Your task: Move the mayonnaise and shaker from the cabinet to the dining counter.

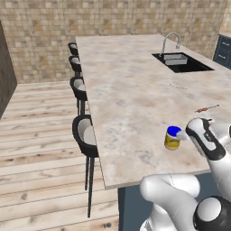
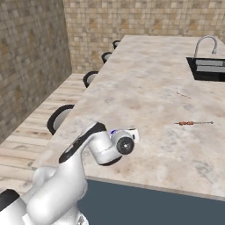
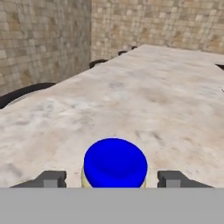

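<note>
The mayonnaise (image 1: 172,138) is a squat jar with yellowish contents and a blue lid, standing upright on the dining counter (image 1: 131,90) near its front edge. My gripper (image 1: 182,134) is level with the jar and open. In the hand view the blue lid (image 3: 115,162) sits between the two dark fingertips (image 3: 52,178), with a gap on each side. In the right base view my arm hides most of the jar, and a sliver of blue (image 2: 113,131) shows beside the hand. The shaker is out of view.
An inset sink (image 1: 182,62) with a curved faucet (image 1: 170,40) sits at the counter's far right. A thin reddish skewer (image 1: 206,108) lies right of the jar. Dark round stools (image 1: 85,133) line the left side, over wooden floor. Tan tiled walls stand behind.
</note>
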Motion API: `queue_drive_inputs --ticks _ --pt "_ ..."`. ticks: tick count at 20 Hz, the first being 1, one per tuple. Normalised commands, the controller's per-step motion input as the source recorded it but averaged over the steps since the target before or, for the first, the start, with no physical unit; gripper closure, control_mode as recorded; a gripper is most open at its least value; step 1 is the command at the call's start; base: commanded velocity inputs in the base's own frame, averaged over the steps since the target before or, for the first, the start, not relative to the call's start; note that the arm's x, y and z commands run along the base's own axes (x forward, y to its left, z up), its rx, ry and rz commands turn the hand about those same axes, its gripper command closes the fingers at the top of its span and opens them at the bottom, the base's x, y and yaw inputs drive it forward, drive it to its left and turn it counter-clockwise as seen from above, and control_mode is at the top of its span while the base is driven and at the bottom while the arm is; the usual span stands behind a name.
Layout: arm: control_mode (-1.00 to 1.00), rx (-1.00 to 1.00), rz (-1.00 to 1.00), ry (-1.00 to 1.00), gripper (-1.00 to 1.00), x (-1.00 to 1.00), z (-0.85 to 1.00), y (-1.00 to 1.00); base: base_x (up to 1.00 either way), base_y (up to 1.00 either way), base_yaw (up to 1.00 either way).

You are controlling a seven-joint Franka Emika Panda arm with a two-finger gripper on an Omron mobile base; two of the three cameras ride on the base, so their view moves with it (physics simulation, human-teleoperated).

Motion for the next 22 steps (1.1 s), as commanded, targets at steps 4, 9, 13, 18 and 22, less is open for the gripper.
queue_drive_inputs --ticks 4,9,13,18,22 --pt "-1.00 -0.15 0.00 0.13 -1.00 -0.05 1.00 0.33 0.00 0.00 0.00" --pt "-1.00 -0.20 0.00 0.24 -1.00 0.00 0.91 0.58 0.00 0.00 0.00" --pt "-1.00 -0.20 0.00 0.26 -1.00 0.00 0.54 0.72 0.00 0.00 0.00" --pt "-1.00 -0.08 0.00 0.17 -1.00 0.00 0.39 0.71 0.00 0.00 0.00" --pt "-1.00 0.00 -0.02 -0.02 -1.00 -0.30 0.20 0.34 0.00 0.00 0.00"
